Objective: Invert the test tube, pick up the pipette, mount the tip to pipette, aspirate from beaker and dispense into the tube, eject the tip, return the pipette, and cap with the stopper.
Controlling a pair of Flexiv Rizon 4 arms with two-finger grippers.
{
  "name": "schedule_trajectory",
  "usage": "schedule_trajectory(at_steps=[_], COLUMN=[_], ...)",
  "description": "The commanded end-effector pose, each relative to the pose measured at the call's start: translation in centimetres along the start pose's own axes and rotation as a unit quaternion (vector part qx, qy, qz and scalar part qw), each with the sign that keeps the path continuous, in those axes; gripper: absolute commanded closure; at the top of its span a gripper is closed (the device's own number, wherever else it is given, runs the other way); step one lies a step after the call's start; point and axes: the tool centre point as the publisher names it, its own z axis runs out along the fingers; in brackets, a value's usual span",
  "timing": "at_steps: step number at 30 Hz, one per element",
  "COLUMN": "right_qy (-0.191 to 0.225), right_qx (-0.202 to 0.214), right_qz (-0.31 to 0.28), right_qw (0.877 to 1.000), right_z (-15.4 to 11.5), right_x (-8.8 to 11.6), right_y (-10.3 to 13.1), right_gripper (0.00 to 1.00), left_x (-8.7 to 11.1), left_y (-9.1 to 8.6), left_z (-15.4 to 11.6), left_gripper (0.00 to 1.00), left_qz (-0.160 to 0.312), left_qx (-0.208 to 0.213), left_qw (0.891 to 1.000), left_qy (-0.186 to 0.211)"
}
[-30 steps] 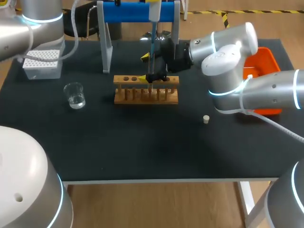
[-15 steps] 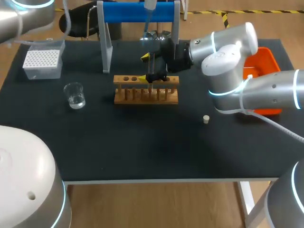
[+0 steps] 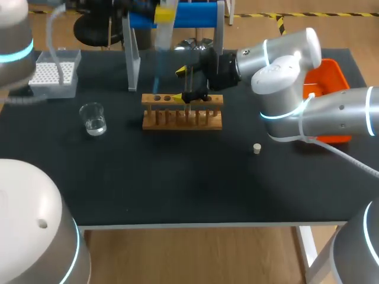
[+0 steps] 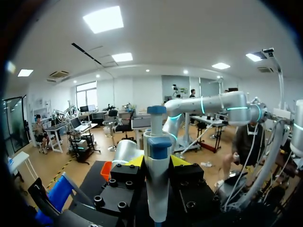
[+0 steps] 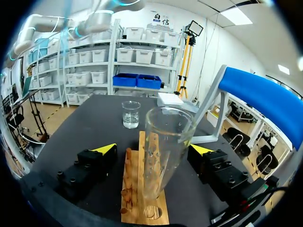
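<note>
Black table (image 3: 177, 183); beaker (image 3: 93, 118), seemingly water inside.

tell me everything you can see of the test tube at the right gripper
The test tube is clear glass, with its open mouth up and no stopper in it. It stands slightly tilted, its lower end apparently set in a hole near the middle of the wooden rack. It sits between the open fingers of the right gripper, with a gap showing on one side. A few specks, perhaps droplets, cling to its wall, and no pooled liquid is visible.
</note>
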Motion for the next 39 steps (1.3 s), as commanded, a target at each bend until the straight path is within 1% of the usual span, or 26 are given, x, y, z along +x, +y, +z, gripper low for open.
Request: schedule_trajectory(at_steps=[1, 5, 11, 13, 14, 15, 17, 20, 25, 27, 28, 30, 33, 39], right_qy=[0.002, 0.002, 0.002, 0.002, 0.002, 0.002, 0.002, 0.002, 0.002, 0.002, 0.002, 0.002, 0.002, 0.002], right_qx=[0.002, 0.002, 0.002, 0.002, 0.002, 0.002, 0.002, 0.002, 0.002, 0.002, 0.002, 0.002, 0.002, 0.002], right_qz=[0.000, 0.000, 0.000, 0.000, 0.000, 0.000, 0.000, 0.000, 0.000, 0.000, 0.000, 0.000, 0.000, 0.000], right_qw=[1.000, 1.000, 1.000, 1.000, 1.000, 1.000, 1.000, 1.000, 1.000, 1.000, 1.000, 1.000, 1.000, 1.000], right_z=[-0.1, -0.1, -0.1, -0.1, -0.1, -0.1, -0.1, -0.1, -0.1, -0.1, -0.1, -0.1, -0.1, -0.1], right_x=[-0.1, -0.1, -0.1, -0.1, -0.1, -0.1, -0.1, -0.1, -0.1, -0.1, -0.1, -0.1, -0.1, -0.1], right_y=[0.1, 0.1, 0.1, 0.1, 0.1, 0.1, 0.1, 0.1, 0.1, 0.1, 0.1, 0.1, 0.1, 0.1], right_gripper=[0.00, 0.00, 0.00, 0.00, 0.00, 0.00, 0.00, 0.00, 0.00, 0.00, 0.00, 0.00, 0.00, 0.00], left_x=[4.8, 4.6, 3.7, 3.4, 3.3, 3.2, 2.7, 2.2, 1.8, 1.9, 1.9, 2.0, 1.9, 1.8], left_y=[1.9, 2.8, 4.8, 5.3, 5.4, 5.7, 6.2, 6.8, 7.1, 7.2, 7.3, 7.3, 7.4, 7.4], left_z=[1.4, 2.4, 3.4, 3.5, 3.6, 3.7, 4.2, 4.4, 4.6, 4.6, 4.5, 4.4, 4.6, 5.0], left_gripper=[1.00, 1.00, 1.00, 1.00, 1.00, 1.00, 1.00, 1.00, 1.00, 1.00, 1.00, 1.00, 1.00, 1.00], left_qz=[0.000, -0.001, 0.000, 0.008, 0.024, 0.020, 0.024, 0.024, 0.020, 0.019, 0.022, 0.021, 0.021, 0.019], left_qx=[0.034, 0.045, 0.065, 0.063, 0.068, 0.068, 0.064, 0.066, 0.062, 0.054, 0.060, 0.057, 0.059, 0.065], left_qw=[0.993, 0.994, 0.994, 0.995, 0.995, 0.995, 0.996, 0.997, 0.997, 0.997, 0.997, 0.996, 0.996, 0.996], left_qy=[-0.110, -0.101, -0.084, -0.079, -0.073, -0.072, -0.050, -0.041, -0.036, -0.046, -0.052, -0.064, -0.067, -0.054])
